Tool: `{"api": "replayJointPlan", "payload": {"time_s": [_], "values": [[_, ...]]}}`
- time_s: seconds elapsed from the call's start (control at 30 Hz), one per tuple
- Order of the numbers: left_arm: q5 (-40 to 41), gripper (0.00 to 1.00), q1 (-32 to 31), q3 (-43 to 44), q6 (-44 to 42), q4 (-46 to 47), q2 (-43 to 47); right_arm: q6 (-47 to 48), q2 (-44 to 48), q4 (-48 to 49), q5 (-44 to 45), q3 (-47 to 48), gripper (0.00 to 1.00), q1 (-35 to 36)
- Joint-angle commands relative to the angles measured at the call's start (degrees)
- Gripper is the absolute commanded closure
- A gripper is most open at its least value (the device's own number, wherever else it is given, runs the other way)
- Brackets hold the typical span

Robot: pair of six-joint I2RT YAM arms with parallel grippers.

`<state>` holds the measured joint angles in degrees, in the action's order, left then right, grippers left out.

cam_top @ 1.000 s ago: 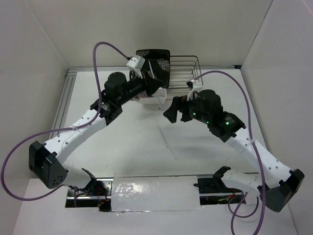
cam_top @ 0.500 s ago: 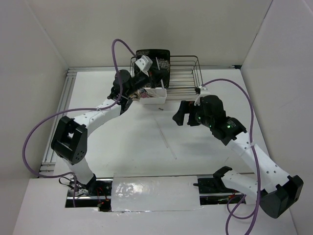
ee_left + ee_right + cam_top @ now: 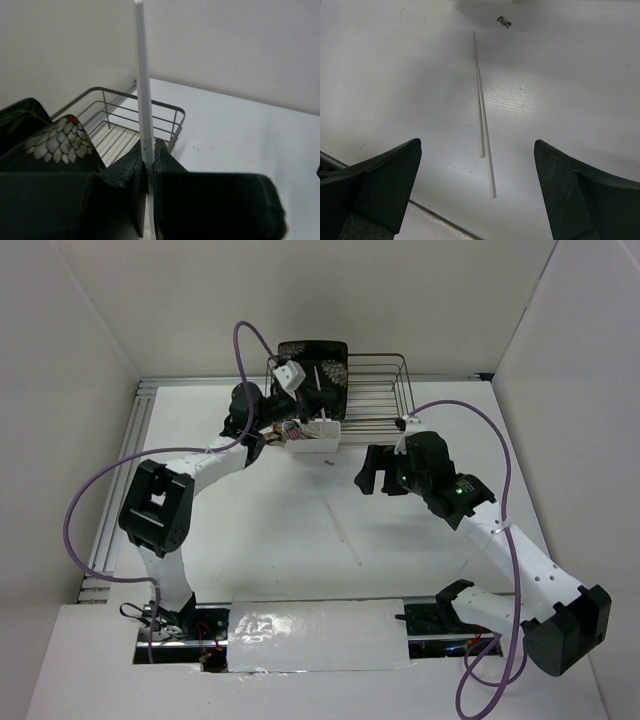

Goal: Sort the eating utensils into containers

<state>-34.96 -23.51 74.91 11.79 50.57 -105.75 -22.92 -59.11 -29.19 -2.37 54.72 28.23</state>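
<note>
Left fingers [image 3: 125,172]: pinching pale slender chopstick [image 3: 144,90], held upright, at far centre by small white rectangular plastic tub [image 3: 318,443] and dark wire rack [image 3: 165,106].
Right fingers [image 3: 380,180]: spread wide above two pale thin chopsticks [image 3: 481,115], lying side by side mid white bench [image 3: 395,75].

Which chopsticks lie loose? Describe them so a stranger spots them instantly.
From the dark wire rack, come nearer past the white tub. Two pale chopsticks lie flat on the tabletop, side by side; the other stick is clamped in the left gripper.
</note>
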Motion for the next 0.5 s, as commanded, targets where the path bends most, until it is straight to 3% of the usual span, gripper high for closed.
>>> {"api": "replayJointPlan", "payload": {"time_s": [0.0,0.23,0.37,0.47], "values": [[-6.3,1.0,-0.1,0.7,-3.4,5.4,-0.6,0.9,-0.4,2.0,0.5,-0.4,0.0,-0.5],[-8.0,0.99,0.2,0.8,-5.7,3.5,-2.7,0.9,-2.1,3.1,-0.2,-0.4,0.0,-0.5],[-8.3,0.88,0.5,1.6,-6.0,1.9,-3.2,2.0,-1.9,4.2,-1.5,-0.9,0.0,-0.5],[-7.4,0.74,0.8,1.7,-5.5,1.5,-3.2,2.1,-2.0,4.9,-1.5,-3.6,0.0,-0.5]]}}
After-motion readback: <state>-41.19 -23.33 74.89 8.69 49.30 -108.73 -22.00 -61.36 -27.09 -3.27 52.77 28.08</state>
